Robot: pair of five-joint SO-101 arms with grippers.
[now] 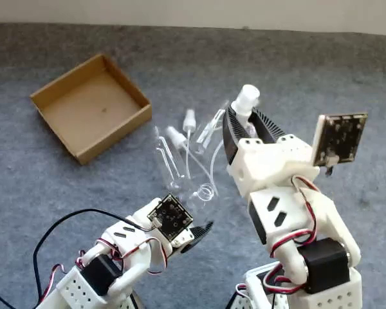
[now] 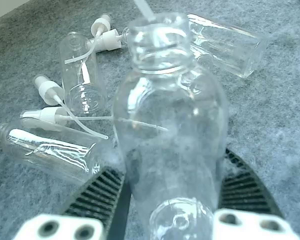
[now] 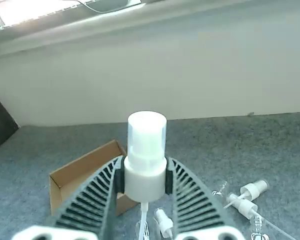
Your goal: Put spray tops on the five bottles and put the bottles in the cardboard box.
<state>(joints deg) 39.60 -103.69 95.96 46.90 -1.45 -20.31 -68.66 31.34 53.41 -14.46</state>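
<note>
High view: cardboard box [image 1: 90, 106] near far left corner of surface [image 1: 347, 77], brown floor fully exposed. Left end effector [image 2: 170, 170] pinching open-necked bottle [image 2: 167, 115]; right end effector [image 3: 145, 175] pinching spray top [image 3: 146, 150]. Loose bottles [image 1: 169, 158] mid-surface.

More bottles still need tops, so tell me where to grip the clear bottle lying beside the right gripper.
Take the clear bottle across the middle of its body, coming straight down from above. It lies flat on the carpet with its long sides exposed, so its width can probably be straddled there. A loose spray top lies close beside it, so keep clear of that.
</note>
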